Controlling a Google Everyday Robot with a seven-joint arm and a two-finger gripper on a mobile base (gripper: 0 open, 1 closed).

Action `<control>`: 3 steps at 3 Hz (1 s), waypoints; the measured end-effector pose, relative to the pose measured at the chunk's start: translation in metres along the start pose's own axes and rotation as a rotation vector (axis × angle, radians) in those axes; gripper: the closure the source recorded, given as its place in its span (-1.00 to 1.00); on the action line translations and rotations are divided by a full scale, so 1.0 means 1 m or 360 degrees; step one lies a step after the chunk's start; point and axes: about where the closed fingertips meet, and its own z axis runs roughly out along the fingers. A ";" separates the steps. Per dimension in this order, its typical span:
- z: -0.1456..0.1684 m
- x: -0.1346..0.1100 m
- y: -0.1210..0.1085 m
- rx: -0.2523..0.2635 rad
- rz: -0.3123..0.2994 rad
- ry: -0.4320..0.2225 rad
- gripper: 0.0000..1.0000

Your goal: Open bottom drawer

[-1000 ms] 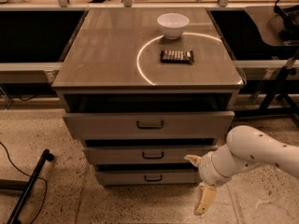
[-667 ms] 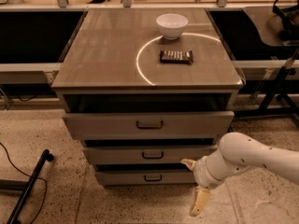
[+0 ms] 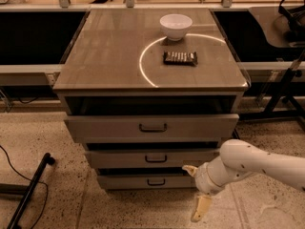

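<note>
Grey cabinet, arm low at its right corner

Grey-beige and shallow, the bottom drawer sits lowest in the cabinet, just above the speckled floor. Its small dark bar handle is near the middle of the front. The right end of that front is covered by the white arm, which enters from the right edge with its far end cut off. A dark gap shows above the drawer, but how far it stands out cannot be told.

The gripper hangs just right of the handle, low in front of the cabinet's right corner. Its jaws are spread wide and grasp nothing. One of the cream fingers points down at the floor, and the other reaches left toward the drawer's right end; contact there cannot be made out.

Above are the middle drawer and the top drawer. On the cabinet top rest a white bowl and a dark flat packet whose markings are unreadable. A black pole lies at lower left, cut off by the frame.
</note>
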 end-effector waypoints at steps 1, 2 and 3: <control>0.037 0.021 -0.004 -0.0011 -0.0032 0.0019 -1.00; 0.079 0.046 -0.015 0.0027 -0.0092 0.0039 -1.00; 0.115 0.066 -0.026 0.0067 -0.0126 0.0043 -1.00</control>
